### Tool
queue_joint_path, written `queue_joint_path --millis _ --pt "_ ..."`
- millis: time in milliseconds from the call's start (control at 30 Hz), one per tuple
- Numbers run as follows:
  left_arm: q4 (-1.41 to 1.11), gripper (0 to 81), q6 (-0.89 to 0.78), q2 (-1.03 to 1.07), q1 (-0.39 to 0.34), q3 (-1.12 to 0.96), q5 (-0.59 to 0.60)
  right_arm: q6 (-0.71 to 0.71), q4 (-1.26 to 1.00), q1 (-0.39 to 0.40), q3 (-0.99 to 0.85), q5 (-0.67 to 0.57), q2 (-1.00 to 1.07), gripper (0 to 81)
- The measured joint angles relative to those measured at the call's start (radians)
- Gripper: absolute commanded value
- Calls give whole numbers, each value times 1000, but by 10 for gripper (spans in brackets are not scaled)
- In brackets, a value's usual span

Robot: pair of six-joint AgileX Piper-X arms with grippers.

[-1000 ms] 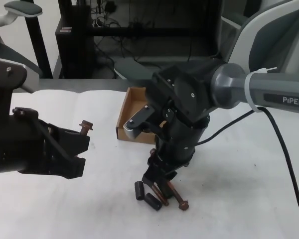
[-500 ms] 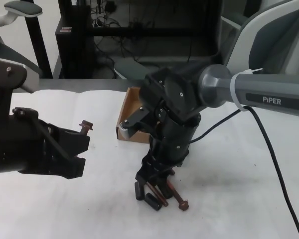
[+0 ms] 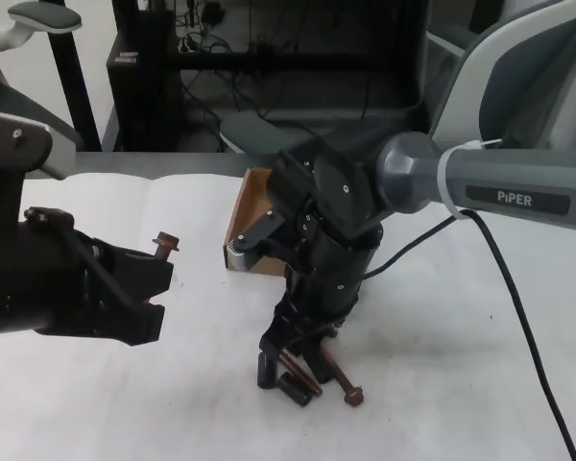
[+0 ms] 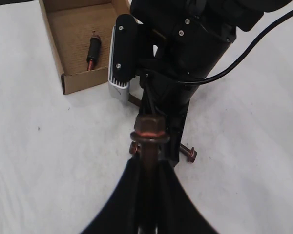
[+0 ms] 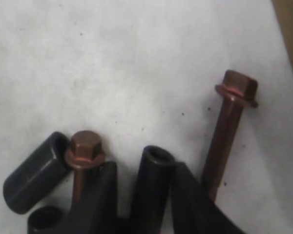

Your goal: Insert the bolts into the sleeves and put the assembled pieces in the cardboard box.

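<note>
Over the bench, high view: right gripper (image 3: 290,357) has come down and drifted toward 9 o'clock in the last second, and now stands on the heap of loose parts on the bench (image 3: 461,365). By my reading a sleeve pick is in hand and insertion has not begun. Left gripper (image 3: 156,261), at 9 o'clock from the heap and unmoved, pinches the held bolt (image 3: 165,241) head-up. Cardboard box (image 3: 242,206), at 12 o'clock from the heap, is partly hidden by the right arm. Left wrist view: left gripper (image 4: 147,170) is pressed onto the held bolt (image 4: 148,134); the cardboard box (image 4: 83,83) holds one assembled piece (image 4: 93,48); the right arm stands between the held bolt and the box. Right wrist view: right gripper (image 5: 146,195) is spread to either side of the sleeve (image 5: 151,180), one finger touching it and a sliver of bench showing at the other, so not yet clamped. Clutter: second sleeve (image 5: 31,175) touching a short bolt (image 5: 85,146), whose shaft runs just beside one finger and may snag; long bolt (image 5: 229,126) lies close outside the other finger.
</note>
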Motion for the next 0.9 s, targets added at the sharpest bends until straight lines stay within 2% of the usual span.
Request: queue_joint_path --millis 267,667,900 --pt "0 17 0 0 0 0 0 -17 -9 0 0 0 0 4" --pt "0 17 0 0 0 0 0 40 68 0 -96 33 -3 4" --pt "-30 17 0 0 0 0 0 80 73 0 -89 30 -100 4"
